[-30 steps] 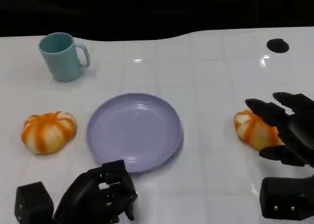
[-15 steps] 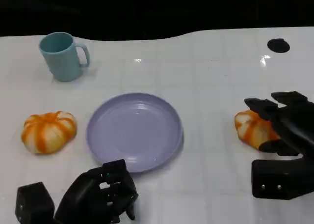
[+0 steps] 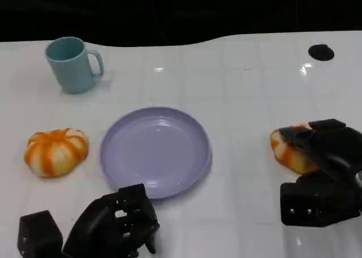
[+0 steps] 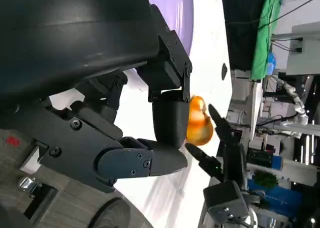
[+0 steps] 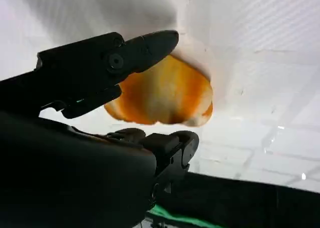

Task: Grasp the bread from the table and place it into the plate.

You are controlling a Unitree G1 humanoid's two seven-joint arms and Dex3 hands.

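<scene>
**A:** Where does the bread stand at this moment?

**B:** There are two striped orange buns on the white table (image 3: pixel 243 99). The one in play, the right-hand bun (image 3: pixel 287 150), lies at three o'clock from the lavender plate (image 3: pixel 155 151), well apart from its rim. The right hand (image 3: pixel 325 156) is draped over it, fingers (image 5: pixel 145 45) across the top and another digit under the near side (the right wrist view shows the bun framed between them).

**A:** Gripped, then?

**B:** I'd hedge. The fingers bracket the bun closely, but I cannot tell whether they are pressing it or are just short of contact; the bun appears to sit on the table.

**A:** And the other hand?

**B:** The left hand (image 3: pixel 116 224) rests at six o'clock from the plate, fingers curled in on nothing. The left-hand bun (image 3: pixel 55 150) sits at nine o'clock, untouched, and a teal mug (image 3: pixel 70 64) stands off toward eleven.

**A:** What makes the grasp go well?

**B:** Closing evenly from both sides, I'd say, so the bun isn't squeezed out sideways toward nine o'clock. It looks soft and rounded, so a firm but shallow squeeze around its widest part should hold better than a pinch at the crown. Then lift straight up before carrying toward the plate, high enough to clear the raised rim, and lower over the centre before letting go.
</scene>
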